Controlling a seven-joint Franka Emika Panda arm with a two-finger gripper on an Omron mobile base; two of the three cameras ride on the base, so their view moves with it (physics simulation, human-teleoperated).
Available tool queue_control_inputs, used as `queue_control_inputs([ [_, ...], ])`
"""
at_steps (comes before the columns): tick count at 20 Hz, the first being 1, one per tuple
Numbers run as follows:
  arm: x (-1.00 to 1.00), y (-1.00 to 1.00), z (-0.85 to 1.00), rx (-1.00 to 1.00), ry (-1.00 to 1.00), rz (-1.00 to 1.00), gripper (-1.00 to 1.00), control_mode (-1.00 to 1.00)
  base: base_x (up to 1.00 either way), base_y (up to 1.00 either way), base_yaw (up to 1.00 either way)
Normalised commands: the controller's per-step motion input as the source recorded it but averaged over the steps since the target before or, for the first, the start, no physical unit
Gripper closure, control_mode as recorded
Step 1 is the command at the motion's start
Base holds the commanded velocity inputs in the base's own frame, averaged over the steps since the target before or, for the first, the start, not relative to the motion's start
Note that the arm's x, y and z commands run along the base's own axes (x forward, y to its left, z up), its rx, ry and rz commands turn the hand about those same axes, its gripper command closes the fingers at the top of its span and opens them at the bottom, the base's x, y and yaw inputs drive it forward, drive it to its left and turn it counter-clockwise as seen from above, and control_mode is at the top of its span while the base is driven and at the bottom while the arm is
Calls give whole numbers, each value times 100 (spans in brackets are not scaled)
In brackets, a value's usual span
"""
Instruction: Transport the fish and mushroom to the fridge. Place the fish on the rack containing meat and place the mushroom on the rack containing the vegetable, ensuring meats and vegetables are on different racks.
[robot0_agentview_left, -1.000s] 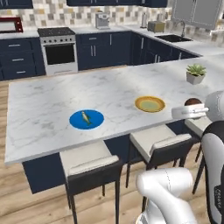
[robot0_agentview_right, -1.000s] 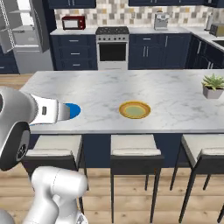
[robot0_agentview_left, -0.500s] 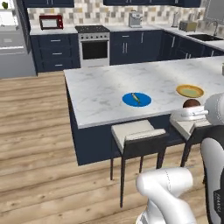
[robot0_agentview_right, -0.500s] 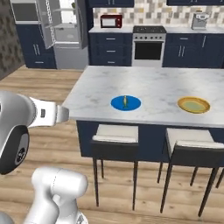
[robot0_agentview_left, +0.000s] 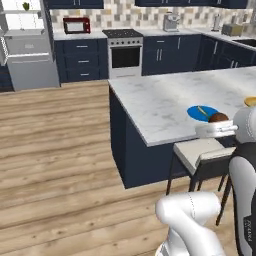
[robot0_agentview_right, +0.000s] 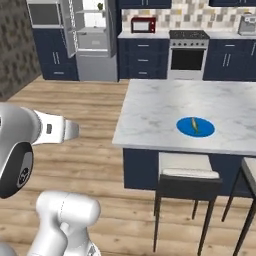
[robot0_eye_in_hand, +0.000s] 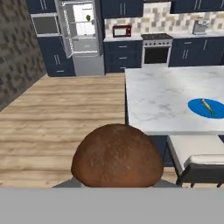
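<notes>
A dark blue kitchen with a wooden floor (robot0_eye_in_hand: 57, 113) holds a marble-topped island worktop (robot0_agentview_right: 165, 107). The brown mushroom (robot0_eye_in_hand: 117, 156) sits large at the bottom of the hand view, and in the left base view it shows as a brown cap at the tip of the white arm, so the pincer (robot0_agentview_left: 218, 122) is clamped on the mushroom. Just beyond it on the worktop lies a blue plate (robot0_agentview_right: 195, 126) carrying the slim yellowish fish (robot0_agentview_right: 194, 125). A padded stool (robot0_agentview_right: 187, 172) stands against the near side of the island. Well beyond, at the back wall, the fridge (robot0_eye_in_hand: 80, 37) stands with its door open, beside the stove (robot0_agentview_right: 188, 54) and a red microwave (robot0_agentview_right: 143, 24).
</notes>
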Motion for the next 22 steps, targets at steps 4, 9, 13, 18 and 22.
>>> queue_control_inputs([
  [4, 0, 0, 0, 0, 0, 0, 100, 100, 56, 100, 0],
  [9, 0, 0, 0, 0, 0, 0, 100, 100, 85, 100, 0],
  [13, 0, 0, 0, 0, 0, 0, 100, 100, 100, 100, 0],
  [18, 0, 0, 0, 0, 0, 0, 100, 100, 100, 100, 0],
  [22, 0, 0, 0, 0, 0, 0, 100, 100, 100, 100, -2],
])
